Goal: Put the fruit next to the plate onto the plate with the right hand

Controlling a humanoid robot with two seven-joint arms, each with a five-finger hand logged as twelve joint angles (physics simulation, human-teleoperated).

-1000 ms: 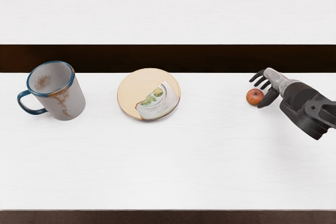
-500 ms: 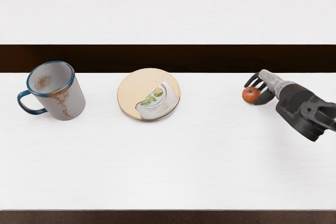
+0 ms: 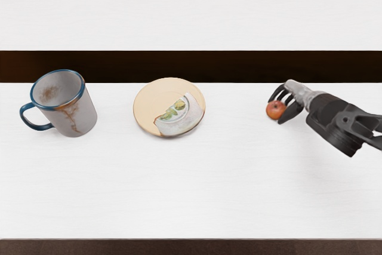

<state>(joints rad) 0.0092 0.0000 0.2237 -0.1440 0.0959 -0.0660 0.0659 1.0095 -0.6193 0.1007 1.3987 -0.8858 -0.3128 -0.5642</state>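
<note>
Your right hand (image 3: 291, 97) curls its fingers around the small red fruit (image 3: 275, 110), gripping it from behind. You see the fruit over the white table (image 3: 227, 171), well right of the plate (image 3: 149, 104).

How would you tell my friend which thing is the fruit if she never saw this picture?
Start at the long white table and look to its right side, well right of the tan plate. There the dark right hand curls around the fruit. It is the only small, round, reddish thing; the mug far left is big and grey.
</note>
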